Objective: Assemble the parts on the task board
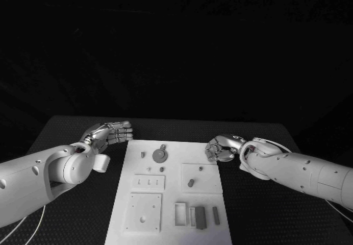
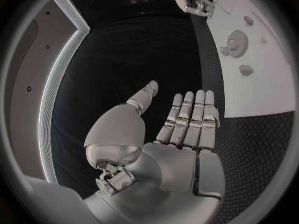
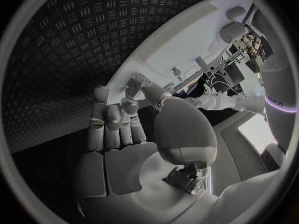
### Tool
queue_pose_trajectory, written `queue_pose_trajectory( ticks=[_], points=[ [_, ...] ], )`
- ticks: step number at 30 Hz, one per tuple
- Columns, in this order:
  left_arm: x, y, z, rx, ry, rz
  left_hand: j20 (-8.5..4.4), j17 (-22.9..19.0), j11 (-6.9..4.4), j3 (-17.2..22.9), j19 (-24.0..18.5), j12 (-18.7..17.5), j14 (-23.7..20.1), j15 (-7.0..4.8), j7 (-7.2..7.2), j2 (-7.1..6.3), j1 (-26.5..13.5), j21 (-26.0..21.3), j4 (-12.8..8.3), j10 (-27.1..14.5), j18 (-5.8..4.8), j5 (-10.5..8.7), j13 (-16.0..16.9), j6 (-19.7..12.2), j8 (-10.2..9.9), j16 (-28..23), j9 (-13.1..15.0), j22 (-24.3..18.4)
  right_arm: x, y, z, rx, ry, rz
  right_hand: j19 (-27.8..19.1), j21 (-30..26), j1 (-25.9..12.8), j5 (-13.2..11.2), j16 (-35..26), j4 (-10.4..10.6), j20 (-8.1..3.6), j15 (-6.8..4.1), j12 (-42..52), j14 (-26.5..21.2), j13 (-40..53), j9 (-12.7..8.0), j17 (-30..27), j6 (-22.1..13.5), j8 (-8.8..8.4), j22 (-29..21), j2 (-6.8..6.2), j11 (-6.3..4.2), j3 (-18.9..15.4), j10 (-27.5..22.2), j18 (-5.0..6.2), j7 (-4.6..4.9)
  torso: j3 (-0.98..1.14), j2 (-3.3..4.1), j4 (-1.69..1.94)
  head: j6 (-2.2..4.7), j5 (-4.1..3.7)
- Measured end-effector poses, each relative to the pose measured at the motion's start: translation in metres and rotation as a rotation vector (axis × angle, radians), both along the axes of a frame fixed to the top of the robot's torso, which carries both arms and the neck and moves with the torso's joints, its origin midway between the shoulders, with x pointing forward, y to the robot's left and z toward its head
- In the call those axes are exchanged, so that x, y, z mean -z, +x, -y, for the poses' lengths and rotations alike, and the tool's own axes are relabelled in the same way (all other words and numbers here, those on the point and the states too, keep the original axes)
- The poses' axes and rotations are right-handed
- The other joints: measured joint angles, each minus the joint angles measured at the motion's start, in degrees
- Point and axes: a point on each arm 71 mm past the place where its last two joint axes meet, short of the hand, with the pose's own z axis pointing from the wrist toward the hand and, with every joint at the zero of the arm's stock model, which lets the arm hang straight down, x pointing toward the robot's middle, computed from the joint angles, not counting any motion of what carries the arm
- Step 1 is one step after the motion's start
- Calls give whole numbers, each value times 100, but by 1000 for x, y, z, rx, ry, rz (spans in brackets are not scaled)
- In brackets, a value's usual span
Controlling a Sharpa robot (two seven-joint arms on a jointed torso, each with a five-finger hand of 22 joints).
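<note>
From my remote seat, the head view has the white task board point(image 1: 171, 191) lying lengthwise in the lower middle of the frame on the black table point(image 1: 66, 132), with the small grey parts spread over it. A round disc part point(image 1: 159, 155) sits near the board's upper middle, two tiny pieces point(image 1: 155, 169) just below it, and a short peg point(image 1: 191, 182) stands in a square block right of centre. Lower right on the board, a dark bar point(image 1: 200, 217) and a thinner strip point(image 1: 216, 215) lie side by side next to a framed slot.

My left hand point(image 1: 109, 135) hovers at the board's upper left corner, just off its edge. In the left wrist view that hand point(image 2: 181, 134) is flat and wide, its fingers point(image 2: 194, 112) straight and close together, thumb out to the side, holding nothing; the board's corner point(image 2: 261, 84) shows in the upper right of that circle with the disc point(image 2: 237, 42) on it.

My right hand point(image 1: 222, 148) sits at the board's upper right edge, fingers curled inward. In the right wrist view the hand point(image 3: 143, 129) has its fingertips point(image 3: 131, 103) drawn in toward the thumb over the board point(image 3: 181, 50), and I see nothing clearly between them, though the hand hides part of the gap.
</note>
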Motion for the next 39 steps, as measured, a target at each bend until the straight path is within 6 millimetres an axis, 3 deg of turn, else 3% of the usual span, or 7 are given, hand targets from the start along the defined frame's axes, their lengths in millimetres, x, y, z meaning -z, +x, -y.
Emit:
queue_pose_trajectory(
  ticks=[4, 7, 10, 14, 22, 29, 39],
  points=[
    [0, 0, 0, 2, 4, -3, -22, 40, -88, 0, 111, 93, 214, -50, 27, 0, 0, 1, 0, 286, 46, 0, 52, 202, 73, 90, 23, 41, 0, -2, -3, 3, 1, 9, 0, 1, 0, 0, 0, 0, 0, -13, 0, 15, 0, -2, 0, 11, 0, 0, 0, -9, 0, 9, 0, -9, -1, 0, -2, 11, 5],
    [1, -1, -1, 9, 18, -8, -129, 165, -248, 0, 400, 259, 580, -210, 35, 33, -33, 153, 0, 676, 136, 0, 145, 435, 176, 307, 56, 121, -1, -5, -9, 5, 6, 15, 20, 22, 0, 0, 0, -1, -20, -25, 0, 23, 0, -2, 5, 13, 1, 0, 0, -9, -1, 9, -2, -8, 0, 0, -5, 16, 5],
    [2, -2, -3, 40, 57, -27, -230, 294, -381, -44, 601, 381, 844, -341, -9, 71, -102, 266, 26, 980, 142, 0, 240, 537, 200, 472, 56, 192, -5, -7, -14, 14, 15, 26, 20, 22, 0, 0, 0, -7, -20, -36, 0, 12, -1, -3, 5, 14, 2, 0, 0, -30, -7, 30, -2, -7, 0, 0, -9, 30, 6],
    [5, -3, 1, 93, 140, -41, -349, 473, -542, -258, 847, 523, 1116, -490, -64, -10, -342, 402, 32, 1321, 145, 0, 383, 676, 229, 670, 52, 282, -18, -4, -25, 27, 32, 57, 20, 40, 1, 0, 0, -7, -20, -38, 0, 14, -1, -3, 5, 15, 2, 0, -1, -30, -7, 30, -3, -6, -3, -4, -13, 52, 5],
    [5, -6, 9, 160, 257, -81, -537, 814, -750, -421, 1151, 698, 1406, -697, -149, -31, -514, 555, -22, 1671, 139, 0, 692, 905, 278, 924, 52, 392, -49, -2, -58, 1, 44, 113, 40, 43, 1, 0, 0, -8, -40, -55, -1, 31, -2, -3, 4, 15, 2, -1, -2, -30, -8, 29, -6, -5, -4, -37, -25, 87, 35],
    [-6, -13, 28, 220, 300, -99, -586, 969, -778, -421, 1242, 710, 1473, -724, -161, -4, -487, 589, -22, 1738, 135, 0, 858, 916, 263, 957, 26, 441, -60, -7, -88, -32, 49, 126, 40, 43, 1, 0, 0, -6, -40, -54, -1, 31, -2, -3, 4, 14, 1, -1, -3, -29, -6, 29, -6, -5, -9, -95, -40, 116, 105],
    [-6, -25, 59, 275, 350, -136, -687, 1163, -828, -365, 1343, 771, 1574, -785, -161, -57, -425, 643, -14, 1832, 117, 0, 1107, 916, 194, 1017, -24, 493, -66, -22, -136, -62, 65, 129, 82, 66, -29, 0, 0, 2, -43, -76, -1, 57, -10, -3, 3, 30, -5, -1, -34, -50, 2, 91, -6, -20, -1, -193, -25, 98, 233]
  ],
)
